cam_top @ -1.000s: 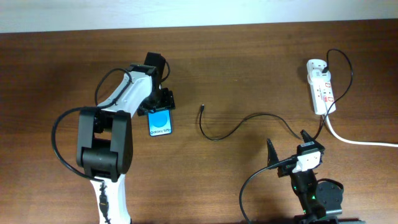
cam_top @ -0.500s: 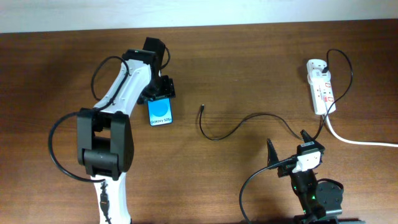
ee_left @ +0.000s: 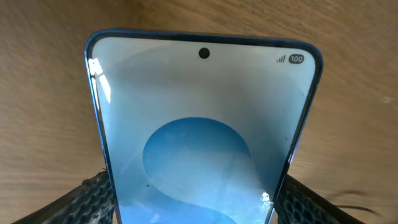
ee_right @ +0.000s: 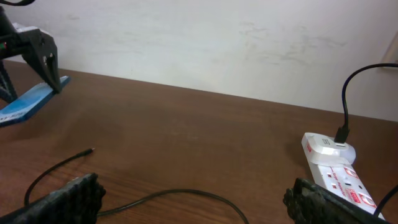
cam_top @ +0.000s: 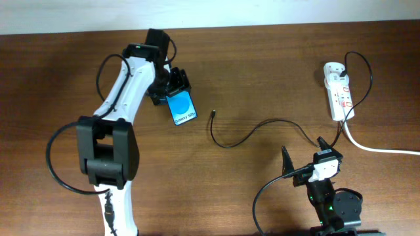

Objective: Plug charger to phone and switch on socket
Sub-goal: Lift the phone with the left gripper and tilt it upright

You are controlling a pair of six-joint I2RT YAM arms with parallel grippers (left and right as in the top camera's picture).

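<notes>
My left gripper (cam_top: 172, 87) is shut on the phone (cam_top: 182, 108), a slim blue-screened smartphone held tilted above the table; its screen fills the left wrist view (ee_left: 202, 134) between the two fingers. The phone also shows at the far left of the right wrist view (ee_right: 31, 102). The charger cable (cam_top: 252, 132) lies curved on the table, its small plug tip (cam_top: 214, 113) just right of the phone, also seen in the right wrist view (ee_right: 87, 151). The white socket strip (cam_top: 338, 92) lies at the far right, also in the right wrist view (ee_right: 339, 177). My right gripper (cam_top: 303, 159) is open and empty, near the front edge.
A thick white cord (cam_top: 380, 149) runs from the strip off the right edge. The charger's black cable (cam_top: 364, 65) loops over the top of the strip. A pale wall (ee_right: 217, 37) stands behind the table's far edge.
My left gripper has lifted the phone and carried it right toward the plug tip, turning it to a tilt. The right arm has not moved.
</notes>
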